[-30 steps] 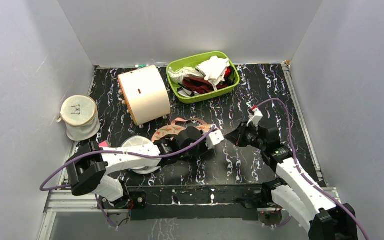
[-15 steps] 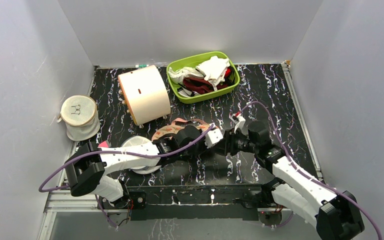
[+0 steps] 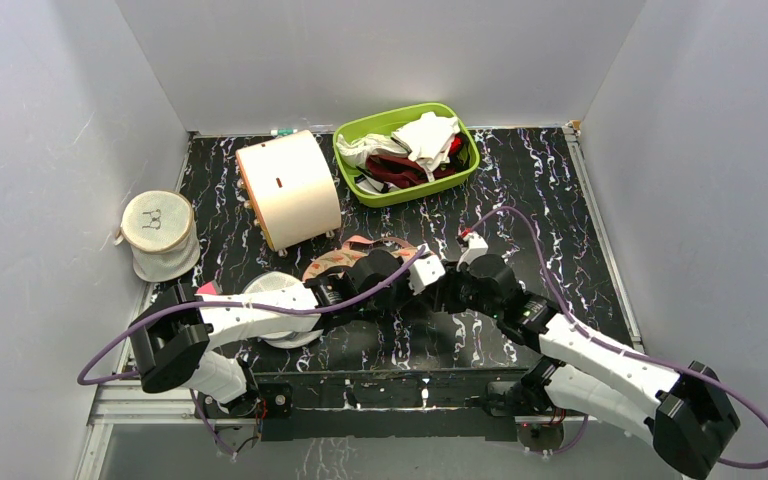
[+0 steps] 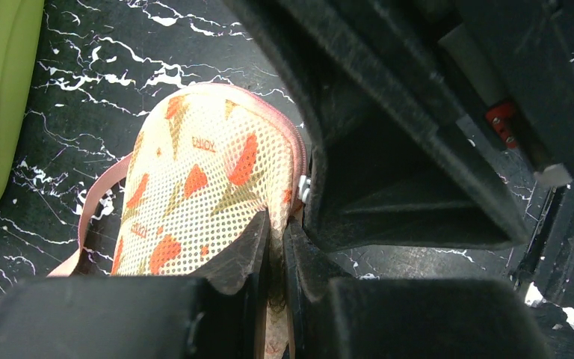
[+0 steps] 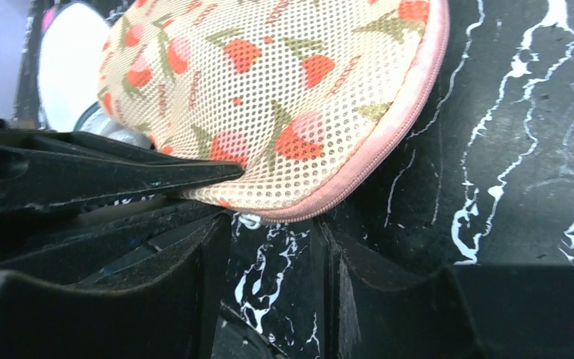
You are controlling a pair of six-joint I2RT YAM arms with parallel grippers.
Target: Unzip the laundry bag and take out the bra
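Peach mesh laundry bag point(image 4: 194, 187), rounded pink zip edging point(image 5: 366, 172), left fingers point(image 4: 232, 258) pinching it, right fingers point(image 5: 389, 299) apart

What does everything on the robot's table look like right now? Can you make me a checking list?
Surface: black marbled table.
Job's things: laundry bag held up by its edge, zip edge looks shut; bra: nothing seen.
Clutter: green tub of cloths, cream cylinder, white mesh bag, round white pouch.
Grippers: left pincer shut on the bag's edge; right pincer open, by the zip pull.
Cables: purple cable looping along each arm.
Surroundings: grey walls.
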